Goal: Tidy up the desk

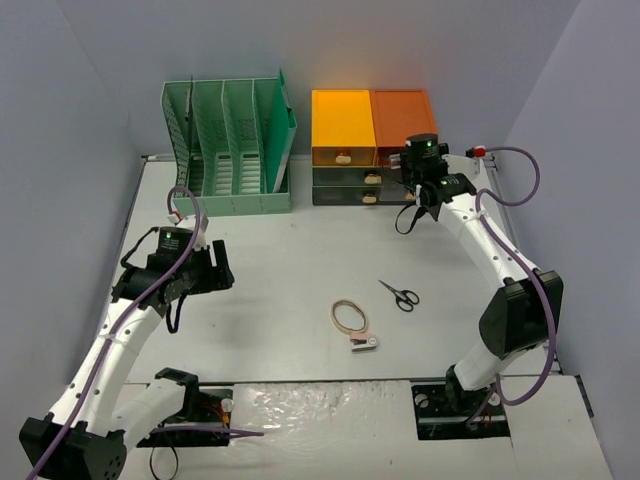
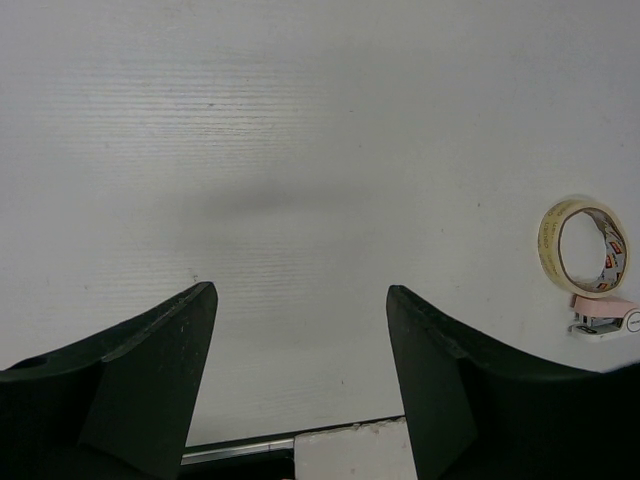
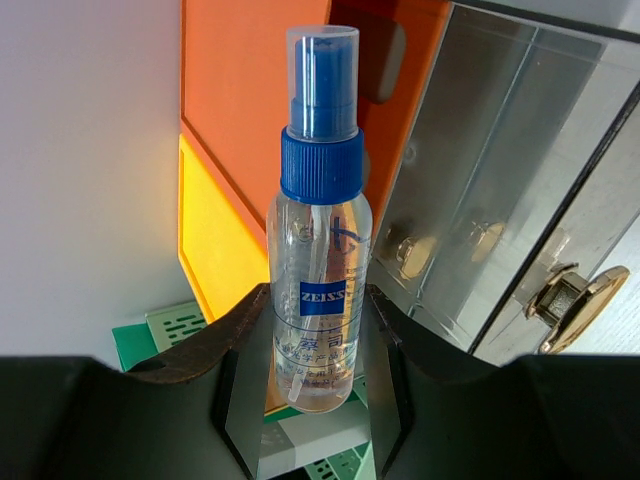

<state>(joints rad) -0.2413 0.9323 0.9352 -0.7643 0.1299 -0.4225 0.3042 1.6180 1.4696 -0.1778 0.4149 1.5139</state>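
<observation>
Between the fingers of the right gripper [image 3: 320, 305] a spray bottle [image 3: 320, 200] sits clamped low on its clear body, blue cap pointing out past the fingertips, likely so it can be set down by the drawer unit [image 3: 250, 130] just ahead. Beneath the left gripper [image 2: 300, 300], jaws apart and empty, the desk [image 2: 300, 140] lies open ahead, its near edge just behind the fingers; a tape roll [image 2: 585, 245] and stapler [image 2: 603, 318] lie off to its right.
</observation>
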